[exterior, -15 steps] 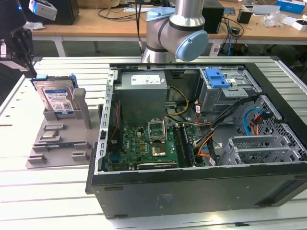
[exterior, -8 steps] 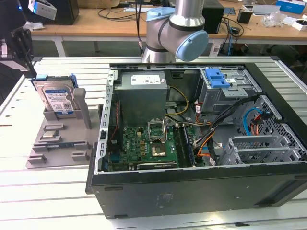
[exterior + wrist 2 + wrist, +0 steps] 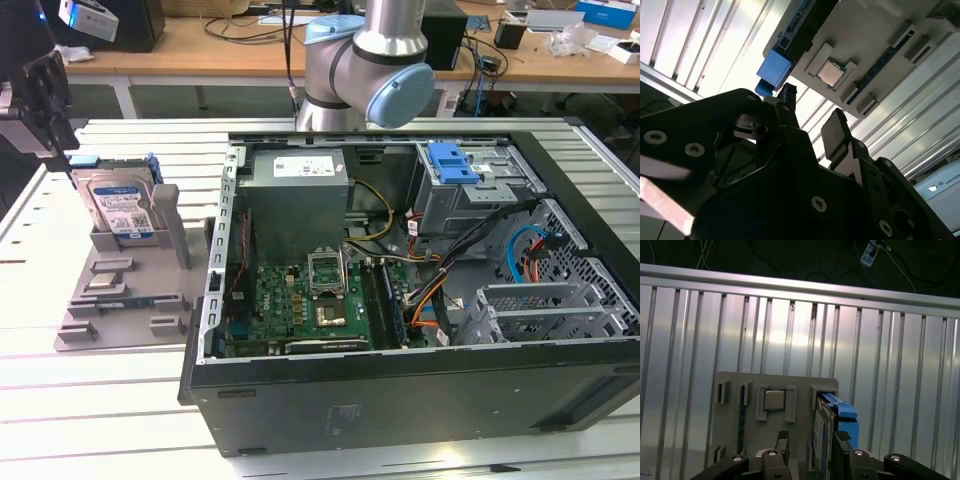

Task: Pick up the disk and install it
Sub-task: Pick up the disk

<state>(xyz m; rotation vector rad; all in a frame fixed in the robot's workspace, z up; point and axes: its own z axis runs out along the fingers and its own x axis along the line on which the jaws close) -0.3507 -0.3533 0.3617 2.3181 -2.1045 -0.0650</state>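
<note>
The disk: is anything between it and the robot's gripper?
No, nothing visible. The disk stands upright in its grey holder, and in the first wrist view the open gripper hangs over its top edge, with only air between.

The disk (image 3: 122,205) stood upright in a holder (image 3: 160,300) on the table (image 3: 100,420), at the exterior view's left of the computer case (image 3: 400,390). A chip (image 3: 774,400) lay in the same holder, beside the disk. The gripper (image 3: 811,440) hung over the holder, near the disk. Inside the case, the power supply (image 3: 297,200) sat behind the motherboard (image 3: 300,310).
</note>
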